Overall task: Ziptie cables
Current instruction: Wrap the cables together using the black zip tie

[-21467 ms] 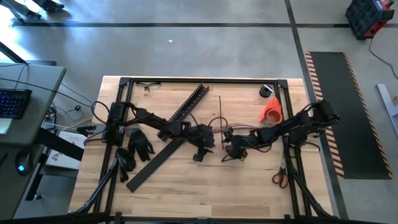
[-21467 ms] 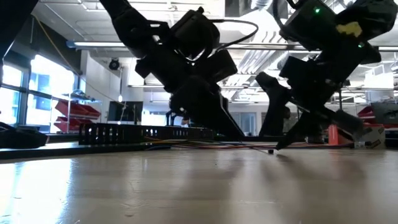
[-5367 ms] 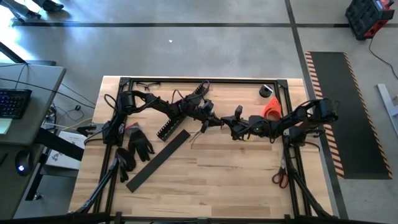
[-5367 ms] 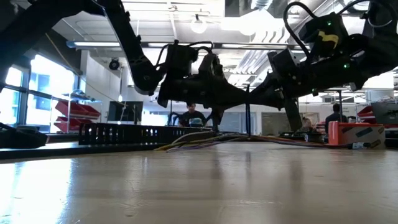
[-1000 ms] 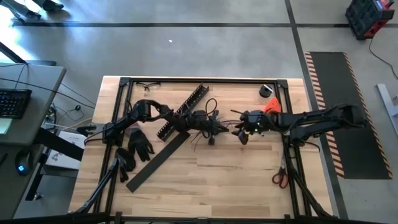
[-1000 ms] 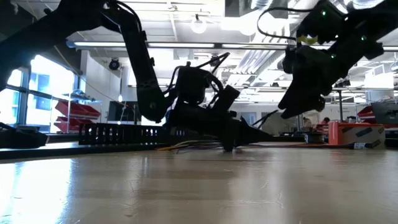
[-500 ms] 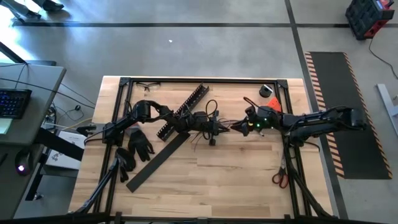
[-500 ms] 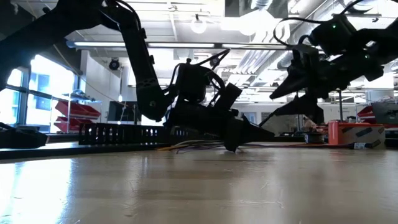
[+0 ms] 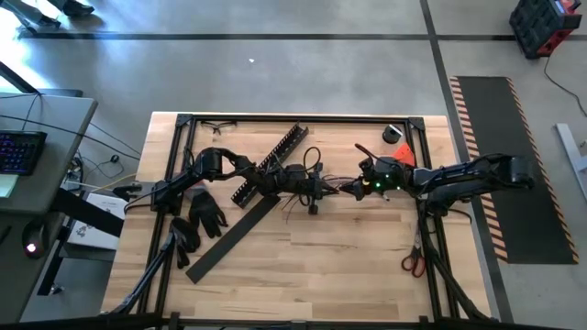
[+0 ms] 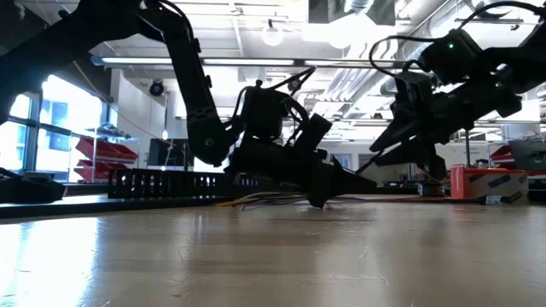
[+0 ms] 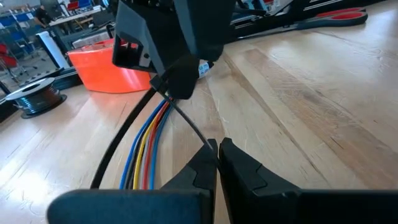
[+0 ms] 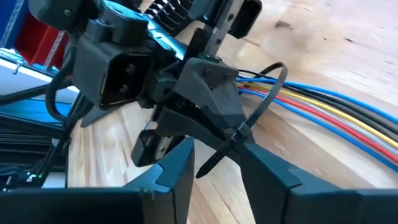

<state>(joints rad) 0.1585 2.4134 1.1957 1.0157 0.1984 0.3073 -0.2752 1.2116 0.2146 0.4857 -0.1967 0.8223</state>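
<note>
The cables (image 12: 336, 118), thin blue, yellow, red and black wires, lie side by side on the wooden table (image 9: 303, 266); they also show as cables (image 11: 146, 143) in the left wrist view. A thin black ziptie (image 12: 273, 81) arches over them. My left gripper (image 9: 318, 188) is shut on the ziptie. My right gripper (image 9: 347, 189) faces it from the table's right, open. Its two fingers (image 12: 180, 168) stand on either side of the ziptie's free end (image 12: 208, 165). Whether they touch it I cannot tell. My left gripper pinches the ziptie's strap (image 12: 239, 134) between its two shut fingertips, a little short of the free end. It comes at the ziptie from the table's left, slanting down. The tail (image 11: 189, 124) sticks out past the fingertips toward my right gripper, clear of the table.
A black slotted channel (image 9: 271, 165), a flat black strip (image 9: 229, 236) and black gloves (image 9: 206, 211) lie left of centre. An orange tape roll (image 9: 404, 158) and a black spool (image 9: 393, 134) sit at the far right. Scissors (image 9: 413, 261) lie by the right edge.
My right gripper has risen and moved toward the table's far side, up to my left gripper. It has tipped from pointing down to a slant. Its fingers have drawn closer together around the ziptie's tail.
</note>
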